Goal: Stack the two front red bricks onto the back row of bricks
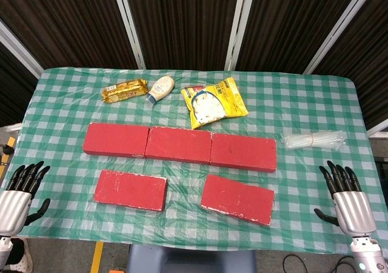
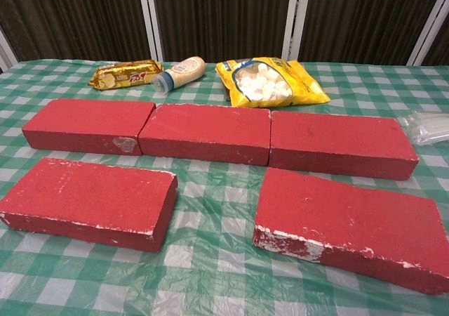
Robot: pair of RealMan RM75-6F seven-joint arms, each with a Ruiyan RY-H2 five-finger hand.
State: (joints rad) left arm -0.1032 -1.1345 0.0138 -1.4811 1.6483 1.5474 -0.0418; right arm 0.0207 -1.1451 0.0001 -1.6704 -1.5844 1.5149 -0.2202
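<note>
My left hand [image 1: 21, 191] and right hand [image 1: 347, 199] hover empty, fingers spread; both front bricks [image 1: 130, 189] [image 1: 237, 198] lie flat before back row [image 1: 180, 144].

Dark ribbed wall panels [image 1: 182, 18] with pale metal struts [image 1: 130, 24], green-checked tablecloth [image 1: 60, 103], grey floor with yellow tape [image 1: 97, 258]

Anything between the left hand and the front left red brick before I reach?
Nothing: head view shows only bare green checked tablecloth between the left hand and the front left red brick.
</note>
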